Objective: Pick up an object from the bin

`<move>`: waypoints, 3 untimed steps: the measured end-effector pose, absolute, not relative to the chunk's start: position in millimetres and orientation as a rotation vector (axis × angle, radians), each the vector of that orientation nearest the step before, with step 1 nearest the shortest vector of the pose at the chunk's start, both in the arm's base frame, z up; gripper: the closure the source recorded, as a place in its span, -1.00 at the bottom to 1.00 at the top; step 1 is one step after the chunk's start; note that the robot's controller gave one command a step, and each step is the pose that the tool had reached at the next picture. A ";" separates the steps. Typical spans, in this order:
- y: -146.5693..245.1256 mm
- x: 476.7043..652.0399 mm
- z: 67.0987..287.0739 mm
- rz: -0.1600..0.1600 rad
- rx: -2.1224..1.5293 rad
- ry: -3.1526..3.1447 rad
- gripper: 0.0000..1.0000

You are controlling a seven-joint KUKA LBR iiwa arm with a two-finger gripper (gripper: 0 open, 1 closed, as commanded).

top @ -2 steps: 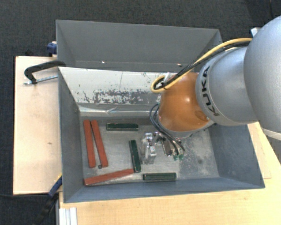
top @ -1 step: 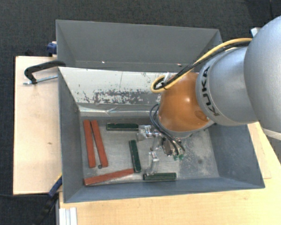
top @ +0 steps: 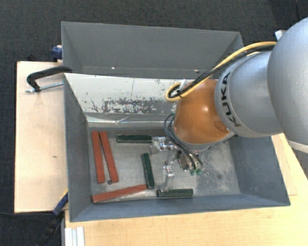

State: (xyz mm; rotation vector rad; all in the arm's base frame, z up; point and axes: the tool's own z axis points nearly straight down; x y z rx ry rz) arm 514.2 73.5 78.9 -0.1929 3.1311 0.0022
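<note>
3 dark green bars lie flat in the bin [top: 226, 181]: the rear green bar [top: 134, 138] crosswise, the middle green bar [top: 147, 170] lengthwise, and the front green bar [top: 174, 192] crosswise. At the left, 2 red-brown bars [top: 97, 157] lie side by side. A 3rd red-brown bar [top: 119, 193] lies along the front wall.

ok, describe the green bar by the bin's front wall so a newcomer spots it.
Start at the grey bin's front wall. Along its foot lie a long red stick and, to that stick's right, the short dark green bar. One other green bar points away from the wall; another lies near the back.
</note>
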 end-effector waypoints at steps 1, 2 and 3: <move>124.2 491.1 70.9 0.002 -1.147 2.923 1.00; 124.1 491.1 70.9 0.002 -1.146 2.923 1.00; 130.8 515.6 215.9 0.001 -1.220 2.888 1.00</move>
